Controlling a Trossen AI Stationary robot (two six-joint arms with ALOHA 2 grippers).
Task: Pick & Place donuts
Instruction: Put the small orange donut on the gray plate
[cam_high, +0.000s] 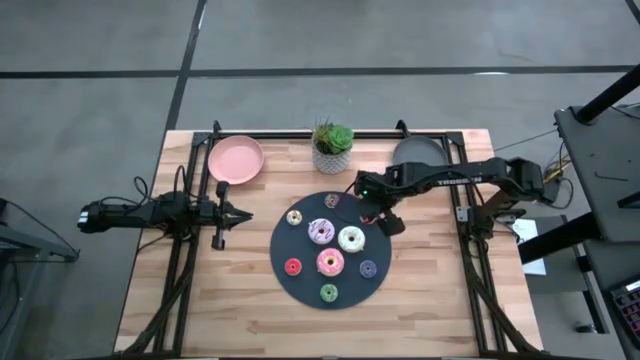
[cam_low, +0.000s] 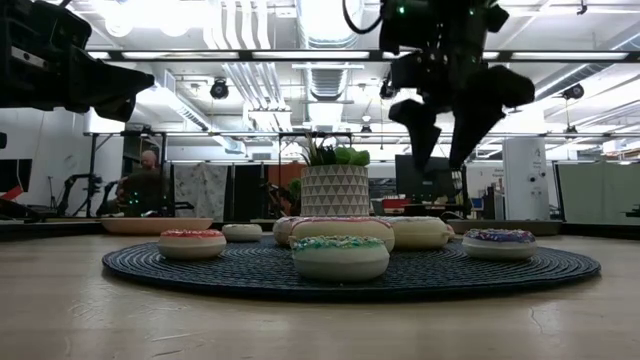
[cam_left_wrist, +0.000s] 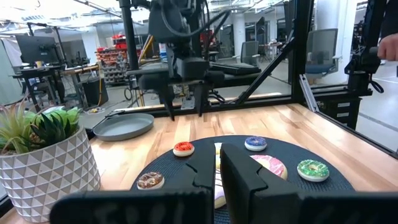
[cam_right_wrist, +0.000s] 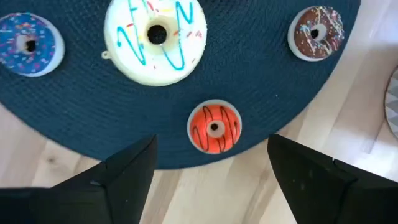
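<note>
Risk of a miss: right gripper (cam_right_wrist: 210, 163) above disc (cam_high: 300, 282) rim, fingers spread over orange donut (cam_right_wrist: 214, 127) lying just beside white donut (cam_right_wrist: 155, 38), liable to nudge either if lowered off-centre; left gripper (cam_high: 222, 213) parked aside over bench (cam_high: 180, 320), fingers pressed together.

three larger donuts lie flat and clustered at the centre of the dark round mat (cam_high: 300, 285): purple-white donut (cam_high: 321, 232), white donut (cam_high: 351, 239), pink donut (cam_high: 330, 263). smaller donuts ring them near the mat's edge: cream donut (cam_high: 295, 217), brown donut (cam_high: 332, 200), red donut (cam_high: 293, 267), green donut (cam_high: 329, 293), blue donut (cam_high: 367, 268). an orange-red donut (cam_right_wrist: 214, 127) with dark stripes lies flat at the mat's edge.
</note>
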